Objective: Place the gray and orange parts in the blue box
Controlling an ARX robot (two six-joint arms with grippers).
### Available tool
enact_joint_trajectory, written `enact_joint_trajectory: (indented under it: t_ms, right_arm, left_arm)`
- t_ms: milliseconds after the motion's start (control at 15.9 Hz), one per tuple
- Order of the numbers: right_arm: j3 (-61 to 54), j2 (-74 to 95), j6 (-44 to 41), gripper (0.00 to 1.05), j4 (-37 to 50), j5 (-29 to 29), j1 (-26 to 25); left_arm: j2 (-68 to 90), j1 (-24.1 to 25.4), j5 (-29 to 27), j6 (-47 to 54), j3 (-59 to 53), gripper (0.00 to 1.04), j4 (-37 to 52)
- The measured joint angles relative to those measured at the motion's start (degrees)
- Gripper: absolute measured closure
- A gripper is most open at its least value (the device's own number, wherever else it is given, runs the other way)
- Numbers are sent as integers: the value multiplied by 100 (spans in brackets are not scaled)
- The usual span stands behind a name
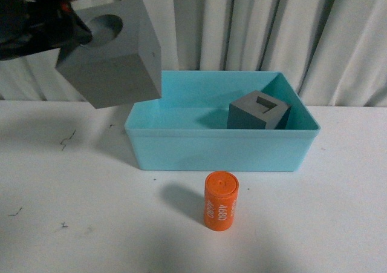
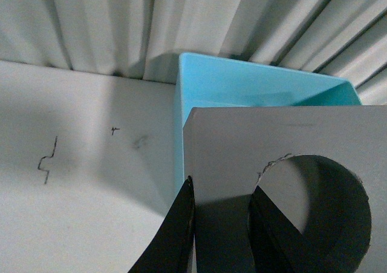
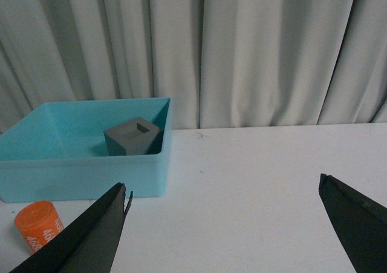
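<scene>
Carrying step in hand: the matte gray plastic cube with a round recess is in the air, tilted, up and to the left of the large light turquoise-blue rectangular plastic bin.

- Left gripper: clamped on that cube. One finger appears to sit inside the round recess and the other on the outer face, so it pinches only the thin wall between them.
- Right gripper: jaws spread wide, empty, hovering high over the white table on the bin's right.
- Second matte gray cube, with a rectangular recess: already inside the bin, toward its right rear.
- Small orange cylinder with white numerals: upright on the table, just in front of the bin's near wall, not yet binned.

Judgement on doing this well:
1. Move right until the whole cube is past the left wall.
2. Aim for the free left half, well apart from the cube already inside.
3. Lower before letting go; an off-centre grip on a tilted block may let it swing.
4. Release near the floor so it cannot bounce out.
</scene>
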Motion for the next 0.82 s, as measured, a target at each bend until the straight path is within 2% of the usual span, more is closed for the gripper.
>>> enact_joint_trajectory:
  t_ms: [503, 817]
  right_arm:
    - [0, 0, -2, 6, 0, 0, 0]
    - [0, 0, -2, 6, 0, 0, 0]
  left_arm:
    - [1869, -538, -63, 365, 1622, 85, 70]
    - [2505, -487, -160, 466, 1910, 85, 22]
